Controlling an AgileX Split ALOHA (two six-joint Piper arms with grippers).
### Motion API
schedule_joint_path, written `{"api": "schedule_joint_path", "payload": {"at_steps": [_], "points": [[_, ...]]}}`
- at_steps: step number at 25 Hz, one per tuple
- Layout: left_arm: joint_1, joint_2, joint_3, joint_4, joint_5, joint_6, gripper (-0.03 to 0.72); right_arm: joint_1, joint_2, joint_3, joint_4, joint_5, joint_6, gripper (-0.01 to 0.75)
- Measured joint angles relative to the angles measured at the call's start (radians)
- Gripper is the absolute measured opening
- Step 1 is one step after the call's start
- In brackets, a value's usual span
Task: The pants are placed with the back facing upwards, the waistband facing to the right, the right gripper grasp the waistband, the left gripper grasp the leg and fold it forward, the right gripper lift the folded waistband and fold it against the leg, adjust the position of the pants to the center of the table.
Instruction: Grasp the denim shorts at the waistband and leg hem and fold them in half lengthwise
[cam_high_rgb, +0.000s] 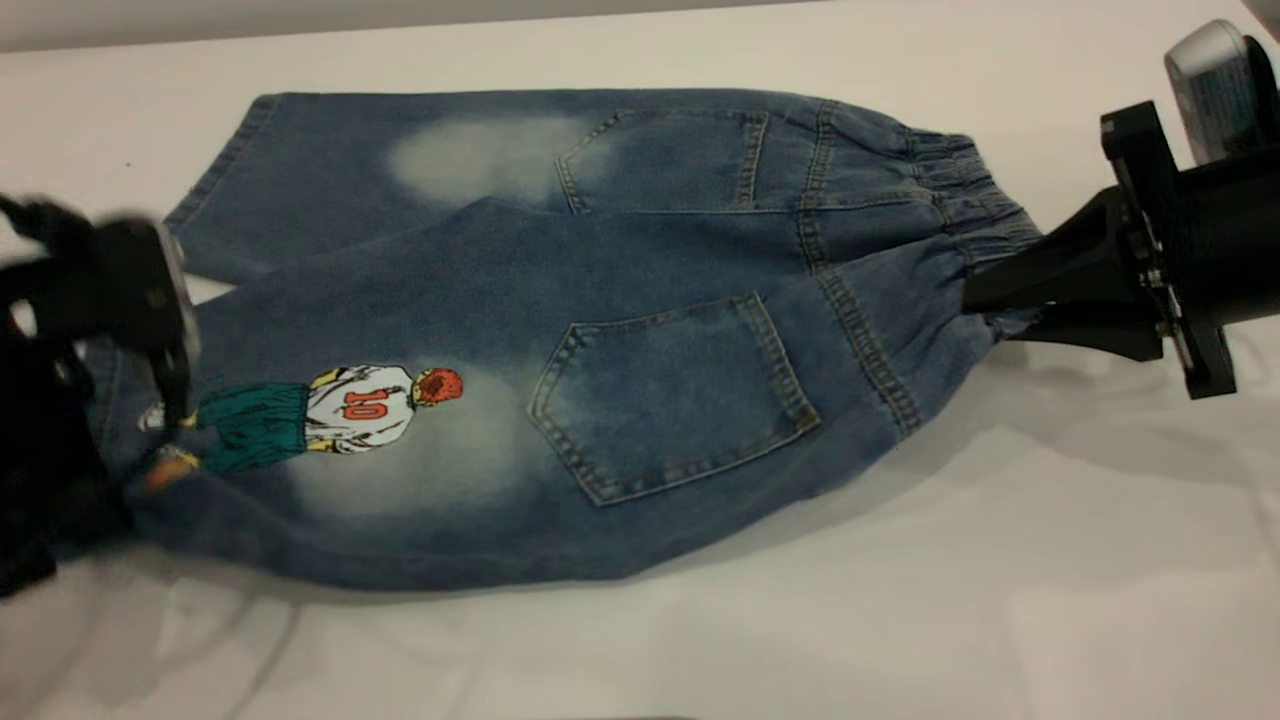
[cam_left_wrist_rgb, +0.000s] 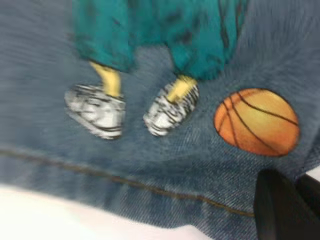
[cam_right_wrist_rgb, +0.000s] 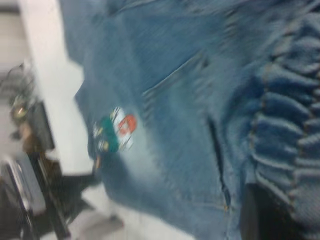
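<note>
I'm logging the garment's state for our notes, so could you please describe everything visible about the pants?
The pants are knee-length blue denim with pale faded patches, two back patch pockets and a gathered elastic waistband. They lie back-up on the white table, with the printed leg overlapping the plain one. The right gripper grips the waistband, lifting it slightly; the left gripper is at the printed leg's hem.

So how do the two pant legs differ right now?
The leg nearer the camera carries the basketball-player print numbered 10; the far leg shows only a pale faded patch. The printed leg lies partly over the plain one. The left tool sits at the printed leg's hem; the plain leg's hem has no tool on it. Both are faded blue denim with a back pocket.
</note>
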Motion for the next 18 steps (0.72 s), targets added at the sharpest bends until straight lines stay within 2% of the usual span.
{"api": "schedule_joint_path", "payload": {"at_steps": [5,10,18], "points": [[0.000,-0.164,0.002,-0.041,-0.004,-0.042,0.020,0.000,-0.001,0.000,-0.077,0.092,0.045,0.065],[0.000,-0.311,-0.007,-0.054,-0.123,-0.115,0.020,0.000,-0.001,0.000,-0.023,0.100,0.176,0.065],[0.016,-0.225,-0.157,-0.124,-0.188,-0.172,0.020,0.000,-0.001,-0.045,0.068,0.101,0.468,0.065]]}}
